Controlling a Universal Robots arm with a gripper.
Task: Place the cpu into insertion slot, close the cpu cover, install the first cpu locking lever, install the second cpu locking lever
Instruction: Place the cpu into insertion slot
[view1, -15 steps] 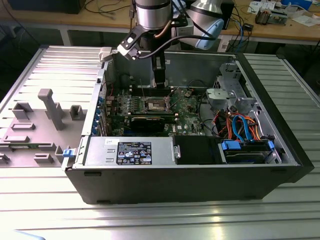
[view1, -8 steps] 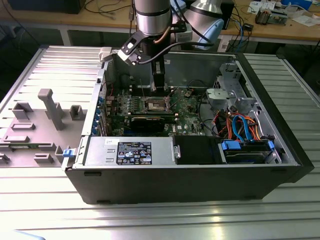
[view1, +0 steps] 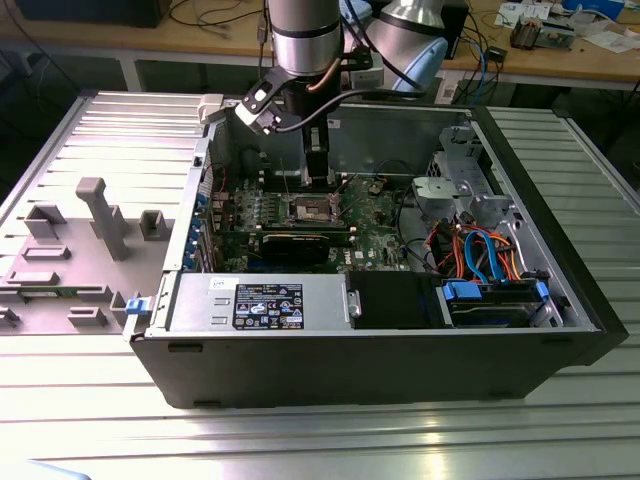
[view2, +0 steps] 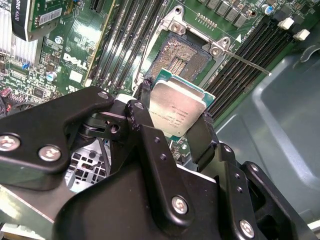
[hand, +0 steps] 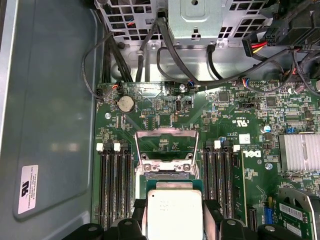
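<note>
Gripper: the black two-finger gripper (view2: 176, 131) is clenched on the cpu, its fingers pressing two opposite edges.
Cpu: the small flat square chip with a dull silver-grey metal top and green rim (view2: 176, 111) hangs between those fingers, above the board and not yet seated – in the first wrist view (hand: 175, 212) it sits just short of the socket.
Insertion slot: the square socket with a metal rim and pale contact field (view2: 181, 59) lies bare on the green motherboard (hand: 225, 107), flanked by black memory slots.
Cpu cover: the thin hinged metal frame with a large square window (hand: 166, 147) stands swung up beyond the socket.
Lever: a thin metal rod (view2: 245, 61) juts out beside the socket, unlatched.
Step in hand: placing the cpu – judging by the open socket, nothing is closed yet.
Next move calls for: squaring the chip's edges to the rim and a level, gentle descent.
Case: the open dark computer case (view1: 400, 360) rests on a ribbed metal table (view1: 300, 440).
</note>
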